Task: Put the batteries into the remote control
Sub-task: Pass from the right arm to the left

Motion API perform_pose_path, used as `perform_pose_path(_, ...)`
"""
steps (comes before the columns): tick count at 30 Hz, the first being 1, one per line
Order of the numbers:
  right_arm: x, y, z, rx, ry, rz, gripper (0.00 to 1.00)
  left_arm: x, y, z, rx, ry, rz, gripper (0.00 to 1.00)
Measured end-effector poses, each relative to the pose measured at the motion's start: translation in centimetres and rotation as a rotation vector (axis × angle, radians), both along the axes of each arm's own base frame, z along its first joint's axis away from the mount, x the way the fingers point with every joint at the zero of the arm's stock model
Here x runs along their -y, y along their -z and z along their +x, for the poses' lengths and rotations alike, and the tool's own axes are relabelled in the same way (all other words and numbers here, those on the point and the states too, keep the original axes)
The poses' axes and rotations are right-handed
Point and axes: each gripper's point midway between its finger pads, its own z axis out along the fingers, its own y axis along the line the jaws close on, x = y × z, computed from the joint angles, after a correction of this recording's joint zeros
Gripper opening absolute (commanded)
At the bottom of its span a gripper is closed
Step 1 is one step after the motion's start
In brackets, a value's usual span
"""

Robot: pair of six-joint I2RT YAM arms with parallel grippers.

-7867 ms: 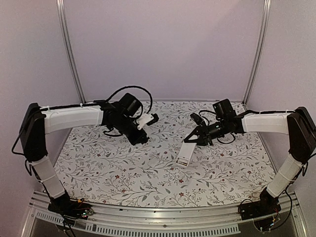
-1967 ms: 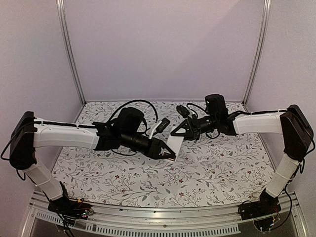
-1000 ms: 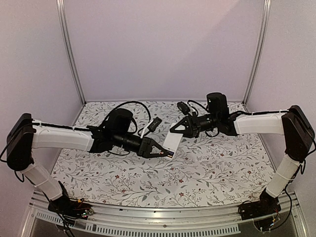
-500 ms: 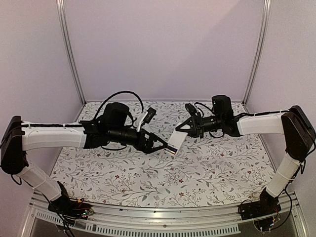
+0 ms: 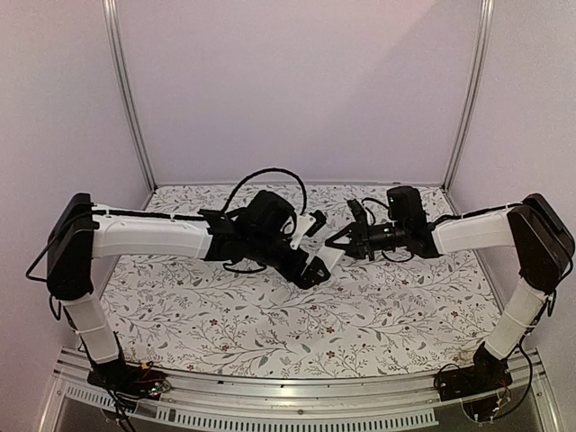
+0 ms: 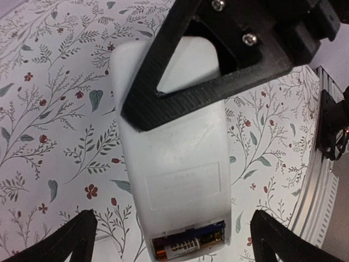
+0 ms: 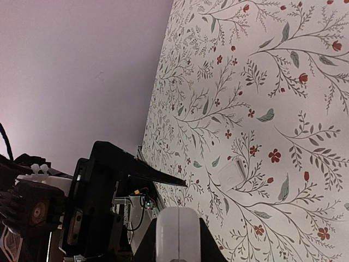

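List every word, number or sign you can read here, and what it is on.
None can be read.
Print on the battery in the open end of the remote: light marks on a dark and orange wrap, too blurred to read.
The remote's white back: only a faint outlined panel, with no legible text.

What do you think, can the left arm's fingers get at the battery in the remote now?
Probably yes. The left fingers are spread wide, one either side of the remote at its open end, where the battery shows uncovered. The right fingers grip the remote's other end, clear of it.
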Motion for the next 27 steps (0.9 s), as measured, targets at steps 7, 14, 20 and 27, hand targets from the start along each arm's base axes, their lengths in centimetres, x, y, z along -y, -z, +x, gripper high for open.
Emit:
perform_pose_path(7, 0.5, 1.9, 0.5, -0.014, 0.051, -0.04, 0.02, 2.3, 2.3, 2.4, 0.038, -0.032, 0.111, 0.86)
perform_pose_path(14, 0.9, 2.7, 0.7, -0.003, 0.08, -0.051, 0.05, 4.1, 2.9, 3.3, 0.04, -0.01, 0.144, 0.56)
perform_pose_path(20, 1.1, 3.1, 0.7, 0.008, 0.097, -0.052, 0.34, 4.3, 3.4, 3.3, 0.035, 0.007, 0.164, 0.35)
perform_pose_path(27, 2.5, 3.8, 0.9, -0.039, 0.114, -0.04, 0.61, 3.0, 5.1, 2.8, 0.077, 0.117, 0.274, 0.33)
